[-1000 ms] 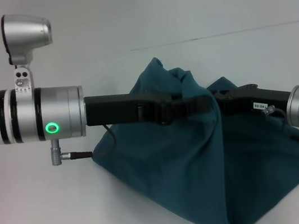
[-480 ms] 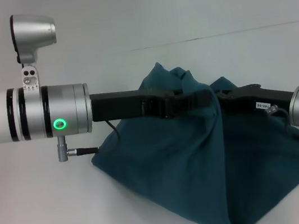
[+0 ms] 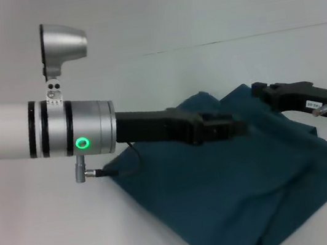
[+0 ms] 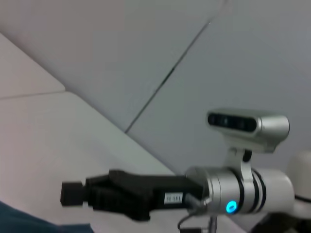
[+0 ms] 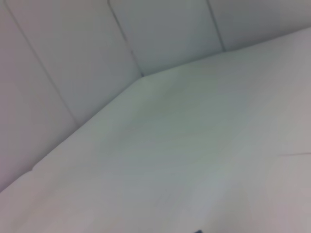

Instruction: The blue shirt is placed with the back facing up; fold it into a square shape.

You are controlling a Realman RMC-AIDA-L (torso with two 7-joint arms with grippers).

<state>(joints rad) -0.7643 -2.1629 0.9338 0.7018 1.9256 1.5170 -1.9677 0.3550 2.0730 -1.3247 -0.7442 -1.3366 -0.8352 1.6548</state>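
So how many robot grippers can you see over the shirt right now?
2. The left gripper reaches in over the middle of the blue shirt; the right gripper hangs above its far right edge.

The blue shirt (image 3: 247, 177) is a plain dark teal-blue with no print, lying on a pale grey-white bench (image 3: 57, 239). Both the left claw (image 3: 230, 129) and the right claw (image 3: 264, 90) are matte black, each on a silver wrist with black bands. The left wrist shows a green ring light, and a blue one glows on the right wrist.
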